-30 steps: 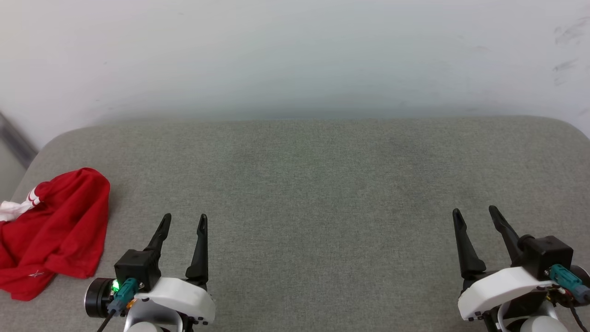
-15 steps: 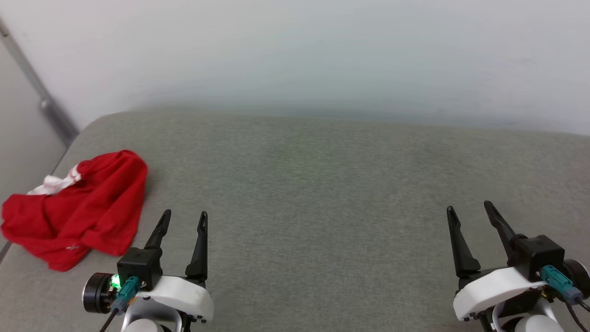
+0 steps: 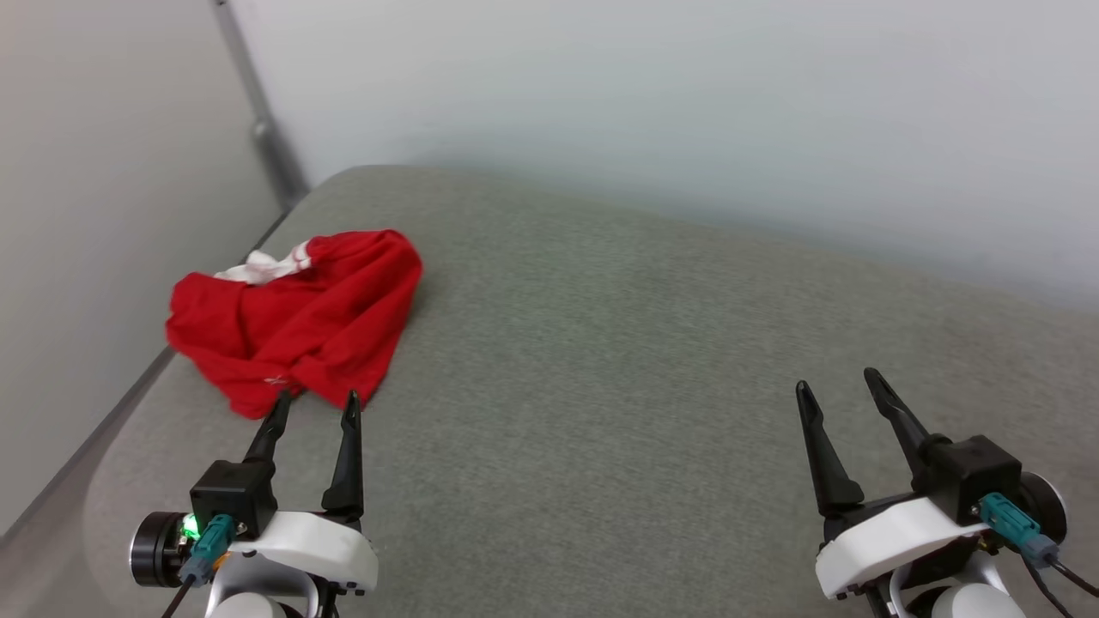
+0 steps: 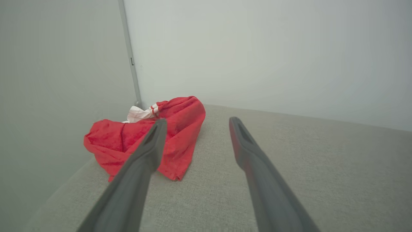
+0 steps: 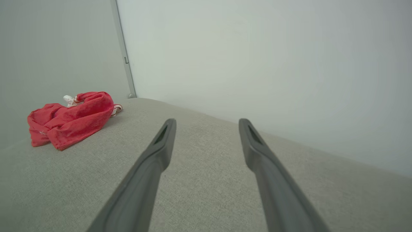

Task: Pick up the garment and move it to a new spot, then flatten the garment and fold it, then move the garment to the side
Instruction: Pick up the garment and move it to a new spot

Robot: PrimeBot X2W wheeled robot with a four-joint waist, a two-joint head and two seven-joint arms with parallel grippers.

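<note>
The garment (image 3: 296, 318) is a crumpled red jersey with a white, red-striped bit at its far edge, lying near the left end of the grey cushioned surface (image 3: 618, 360). My left gripper (image 3: 314, 406) is open, its tips just short of the jersey's near edge, empty. In the left wrist view the garment (image 4: 180, 135) lies ahead and to the left of the left gripper (image 4: 196, 120). At the lower right my right gripper (image 3: 840, 382) stands open and empty, far from the jersey. The right wrist view has the garment (image 5: 69, 120) far left and the right gripper (image 5: 207, 120) over bare fabric.
Pale walls meet in a corner behind the surface, with a grey vertical strip (image 3: 258, 120) running down it. The surface's left edge (image 3: 129, 412) drops off close to the jersey. Wide bare cushion lies between the two grippers.
The head camera has turned left, so the jersey now sits further right and higher in the picture. The left gripper's tips now overlap the jersey's near edge in the picture, still short of it. Both grippers stay open.
</note>
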